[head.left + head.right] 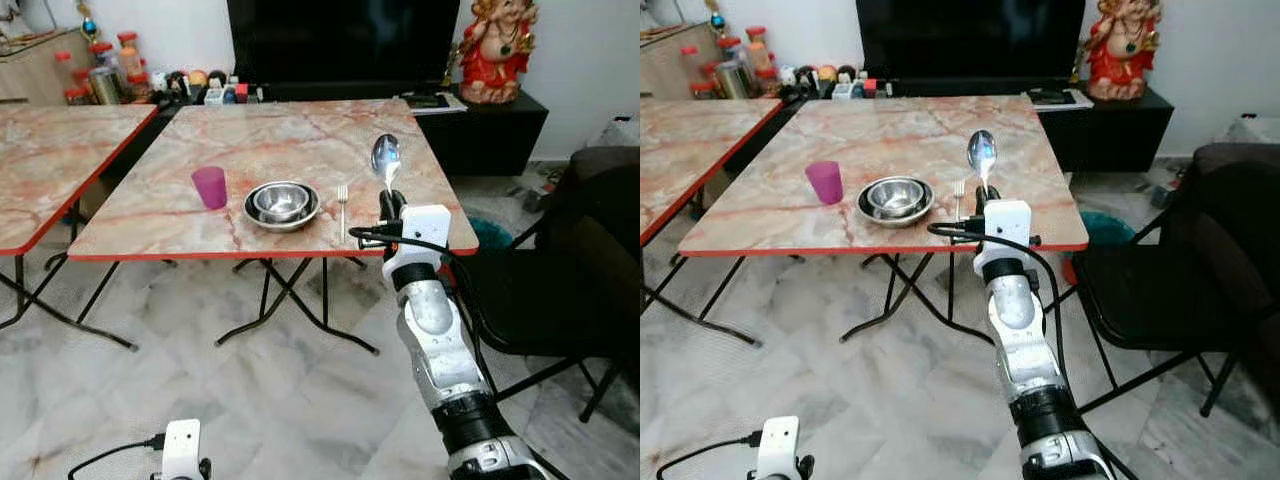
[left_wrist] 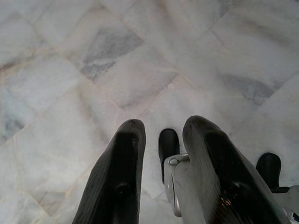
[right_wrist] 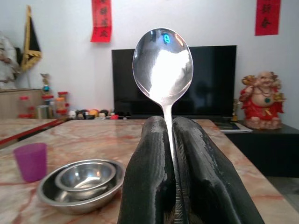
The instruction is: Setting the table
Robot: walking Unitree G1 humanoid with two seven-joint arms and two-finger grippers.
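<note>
Spoon (image 3: 162, 65) handle is sitting pinched between the two black fingers (image 3: 145, 177) of the right gripper (image 1: 390, 205), the bowl of the spoon standing upright above the fingertips and catching the light. The right gripper is hovering at the near right edge of the marble-patterned table (image 1: 300, 140), its silver arm reaching up from below — the spoon is being held in the air, just to the right of a fork (image 1: 342, 205) that is lying on the tabletop with its tines pointing away from the robot. Left of the fork, two steel bowls (image 1: 282, 204) are resting one inside the other, and further left a purple cup (image 1: 209, 187) is standing upright, apart from the bowls. Beyond the table a dark television (image 1: 340, 40) is sitting on a low black cabinet, with a red figurine (image 1: 495, 50) beside it. A black chair (image 1: 1160, 280) is standing to the right of the table. The left gripper (image 2: 163, 172) is hanging low over the pale marble floor (image 2: 93, 70) — its fingers are spread apart and holding nothing.
</note>
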